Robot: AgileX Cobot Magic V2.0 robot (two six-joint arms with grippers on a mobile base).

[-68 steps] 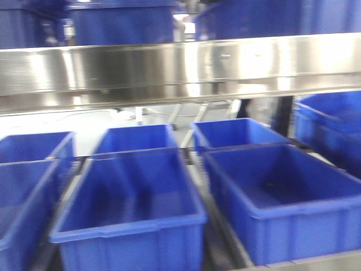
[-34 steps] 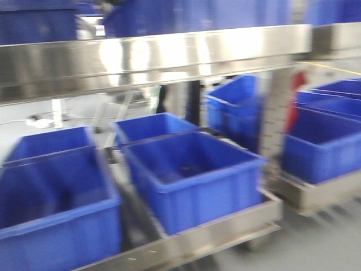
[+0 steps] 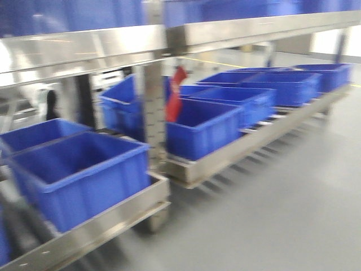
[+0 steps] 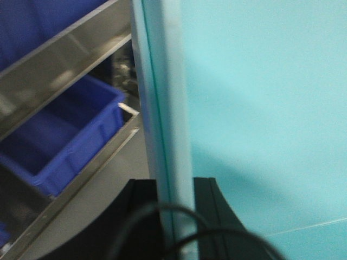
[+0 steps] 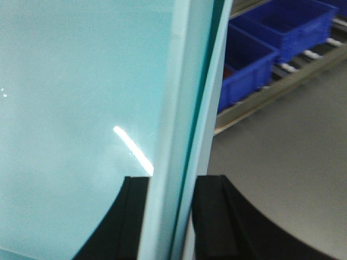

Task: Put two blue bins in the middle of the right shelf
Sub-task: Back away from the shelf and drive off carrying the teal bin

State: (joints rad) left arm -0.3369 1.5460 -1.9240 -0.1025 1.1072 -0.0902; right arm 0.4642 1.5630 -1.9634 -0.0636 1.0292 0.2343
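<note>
Left gripper (image 4: 174, 187): black jaws narrow, one on each side of the upright edge of a pale teal wall (image 4: 260, 108), pressed against it. A black cable (image 4: 162, 222) loops across in front. Right gripper (image 5: 171, 181) shows the same picture, jaws narrow and clamped on the wall's edge (image 5: 70, 81). It is too close to the lens to tell what the wall belongs to.

Now the bins. On the front view a blue bin (image 3: 79, 175) sits at the right end of the left shelf (image 3: 101, 217), hard against the steel post (image 3: 153, 113), with a second bin (image 3: 39, 132) just behind it. Past the post, the right shelf (image 3: 237, 149) carries a row of bins running away to the far right, the nearest (image 3: 206, 127) at its left end. Everything is smeared, so I cannot tell what any bin holds. A red thing (image 3: 176, 99) hangs beside the post.

The upper rails (image 3: 84, 51) carry more blue shapes (image 3: 67, 14) at the top edge. The floor (image 3: 271, 214) is plain grey. The left wrist also catches a bin (image 4: 59, 141) on a low steel rack, well apart from the jaws. The right wrist sees two (image 5: 244, 65) beyond its wall.
</note>
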